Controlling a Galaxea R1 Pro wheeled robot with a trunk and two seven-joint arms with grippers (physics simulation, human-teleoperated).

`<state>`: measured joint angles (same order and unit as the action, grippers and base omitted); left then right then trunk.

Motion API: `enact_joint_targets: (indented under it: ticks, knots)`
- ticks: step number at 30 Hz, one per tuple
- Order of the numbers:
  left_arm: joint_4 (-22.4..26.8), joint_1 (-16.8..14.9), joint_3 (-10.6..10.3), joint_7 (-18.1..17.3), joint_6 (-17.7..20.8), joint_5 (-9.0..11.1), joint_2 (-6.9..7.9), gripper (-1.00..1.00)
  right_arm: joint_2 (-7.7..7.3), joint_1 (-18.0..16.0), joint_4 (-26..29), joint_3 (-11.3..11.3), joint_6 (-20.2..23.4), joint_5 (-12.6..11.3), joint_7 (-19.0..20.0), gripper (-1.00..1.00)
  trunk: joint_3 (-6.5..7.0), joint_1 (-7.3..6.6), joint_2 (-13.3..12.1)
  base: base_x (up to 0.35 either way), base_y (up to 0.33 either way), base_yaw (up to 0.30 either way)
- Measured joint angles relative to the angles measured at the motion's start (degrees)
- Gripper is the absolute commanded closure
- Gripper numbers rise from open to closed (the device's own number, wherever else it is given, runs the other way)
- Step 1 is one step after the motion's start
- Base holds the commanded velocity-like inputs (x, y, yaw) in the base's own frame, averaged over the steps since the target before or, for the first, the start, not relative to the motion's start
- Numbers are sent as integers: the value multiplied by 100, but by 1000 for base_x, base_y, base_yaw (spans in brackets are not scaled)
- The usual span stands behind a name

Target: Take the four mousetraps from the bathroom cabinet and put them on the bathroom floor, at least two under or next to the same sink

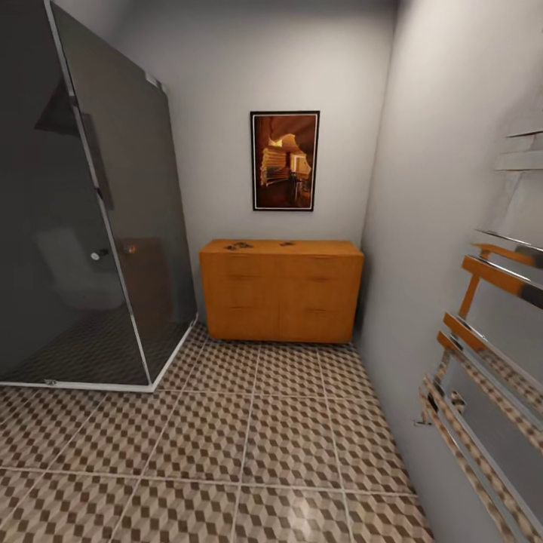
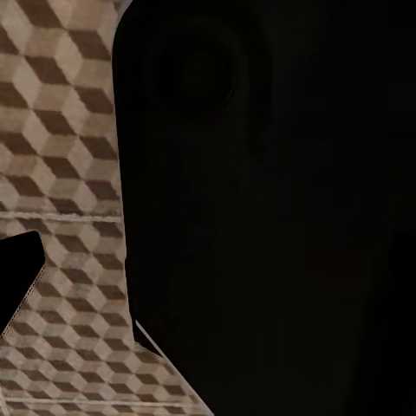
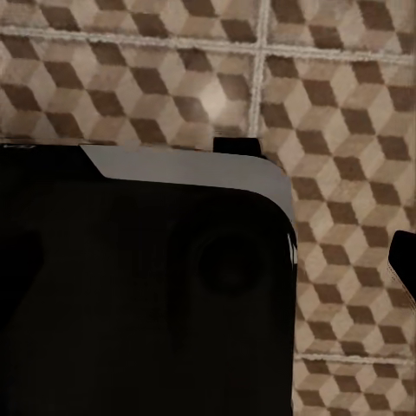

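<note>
Orange-brown wood cabinet (image 1: 280,290) on far wall | small dark mousetraps (image 1: 239,245) on its top, well ahead | likely light, stiff, thin: pinch long edges, avoid wire | bathroom floor (image 1: 226,452) between | pincer states: cannot tell.

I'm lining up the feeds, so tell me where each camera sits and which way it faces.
Head view: on the head, facing forward and down at the cabinet against the far wall; no arms visible.
Left wrist view: on the left arm, aimed down at the bathroom floor; dark robot body alongside.
Right wrist view: on the right arm, also aimed floorward; dark robot body below.
Shared: the cube-patterned tiles.
</note>
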<state>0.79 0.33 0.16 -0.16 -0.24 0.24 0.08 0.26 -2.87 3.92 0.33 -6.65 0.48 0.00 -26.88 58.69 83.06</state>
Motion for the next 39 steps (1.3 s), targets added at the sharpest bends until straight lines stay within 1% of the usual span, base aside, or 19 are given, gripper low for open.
enact_joint_targets:
  ticks: [16, 24, 39]
  knots:
    - [-1, 1, 0, 0, 0, 0, 0, -100, 0, 0, 0, 0, -1, 0, 0, -100, 0, 0, 0, 326, 0, -1]
    - [-3, 0, 0, 0, 0, 0, 0, -100, -10, 0, 3, -1, -2, -3, 2, -100, 0, 0, 0, 327, 0, -151]
    - [-1, 1, 0, 0, 0, 0, 0, -100, -22, 0, -4, 16, -7, 12, 9, -100, 0, 0, 0, 327, 0, -7]
